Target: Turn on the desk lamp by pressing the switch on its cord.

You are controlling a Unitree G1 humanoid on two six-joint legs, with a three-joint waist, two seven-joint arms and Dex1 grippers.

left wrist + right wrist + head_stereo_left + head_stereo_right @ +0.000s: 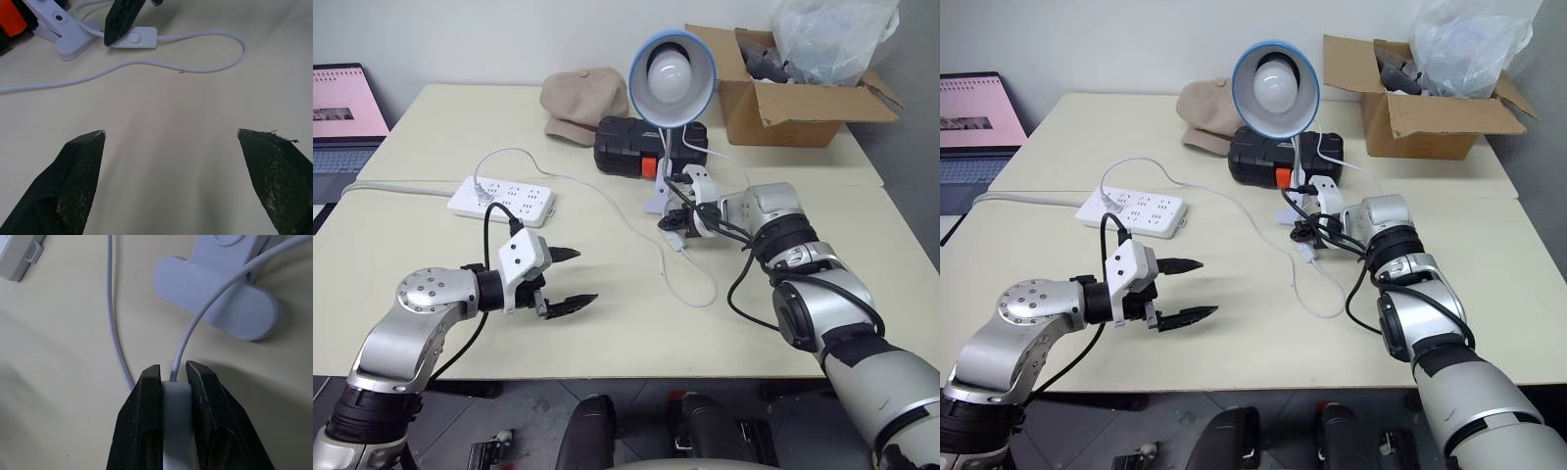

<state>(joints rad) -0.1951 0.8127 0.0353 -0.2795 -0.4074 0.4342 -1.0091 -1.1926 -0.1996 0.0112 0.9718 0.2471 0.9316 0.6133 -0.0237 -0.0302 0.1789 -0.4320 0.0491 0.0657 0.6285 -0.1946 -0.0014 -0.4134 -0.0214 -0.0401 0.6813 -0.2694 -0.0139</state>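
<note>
Light-blue desk lamp [672,65], white switch [176,423]

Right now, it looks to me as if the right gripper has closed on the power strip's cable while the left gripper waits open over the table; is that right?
Not quite: the right gripper is shut on the switch of the lamp's cord, not the power strip's cable, as the right wrist view shows. The left gripper does wait open over the table.
</note>
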